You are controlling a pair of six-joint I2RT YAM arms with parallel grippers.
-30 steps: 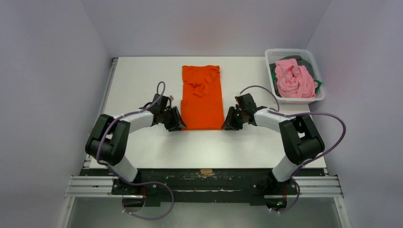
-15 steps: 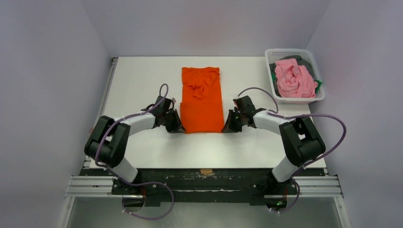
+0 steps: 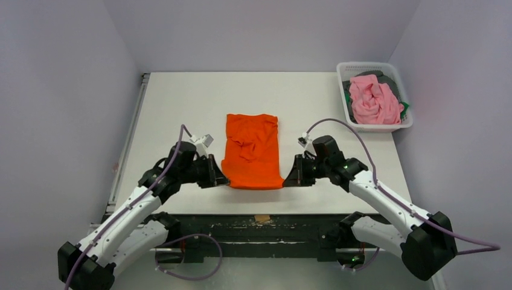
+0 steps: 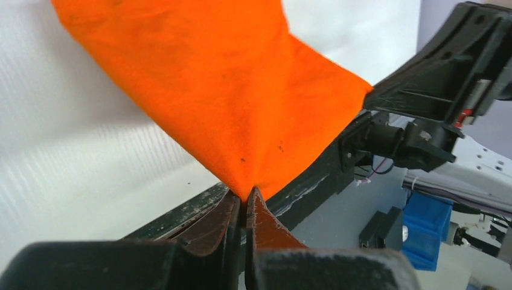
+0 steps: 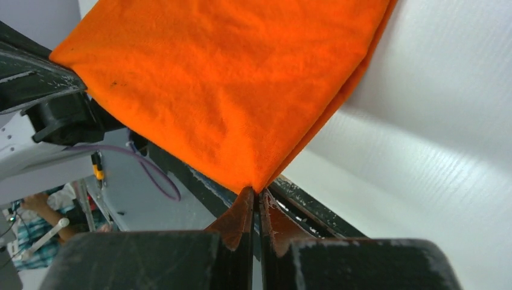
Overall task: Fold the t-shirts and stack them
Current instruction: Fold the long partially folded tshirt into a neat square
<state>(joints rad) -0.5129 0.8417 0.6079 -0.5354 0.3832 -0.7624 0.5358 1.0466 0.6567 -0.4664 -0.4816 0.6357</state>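
At the near edge of the white table [image 3: 181, 103], left gripper [image 3: 223, 180] and right gripper [image 3: 287, 180] each clamp a bright orange cloth t-shirt [image 3: 252, 151] corner; open tabletop beyond. Shirt now lies nearer.

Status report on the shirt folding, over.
Left pincer shut on orange t-shirt, near-left corner. Right pincer shut on near-right corner. Near hem at table near edge. Nothing in the way.

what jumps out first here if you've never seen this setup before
The bright orange t-shirt, folded into a long strip, lies at the front middle of the white table and grabs the eye. The left hand and right hand each pinch one of its near corners, holding that edge raised. Next comes the pink t-shirt, heaped in the white basket at the far right corner.
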